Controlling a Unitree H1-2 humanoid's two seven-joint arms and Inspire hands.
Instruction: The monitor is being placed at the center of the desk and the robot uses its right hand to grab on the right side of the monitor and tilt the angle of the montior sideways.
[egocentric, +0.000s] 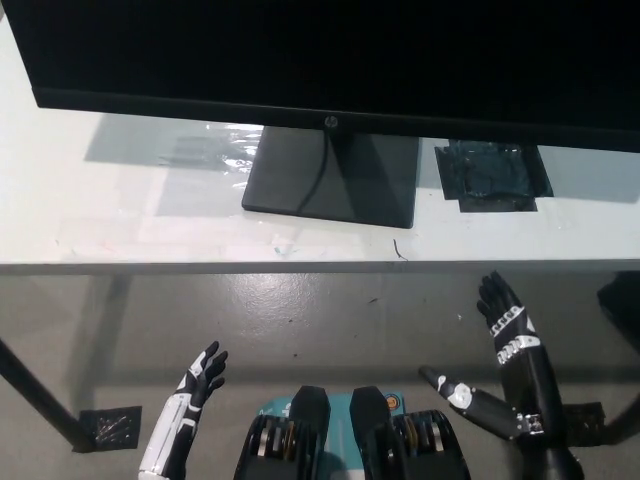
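The black right robot hand (505, 365) is raised at 4 o'clock below the white surface (120, 215), fingers close together, holding nothing. The white left robot hand (200, 378) rests open at 7 o'clock. The wide black flat-screen monitor (330, 60) stands at 12 o'clock, untouched.

A black tape patch (492, 176) lies flat on the white desktop's far right side. Below the desk edge, a grey concrete floor (330, 320) shows small dark specks. A second black patch (110, 428) sits on the floor at lower left.
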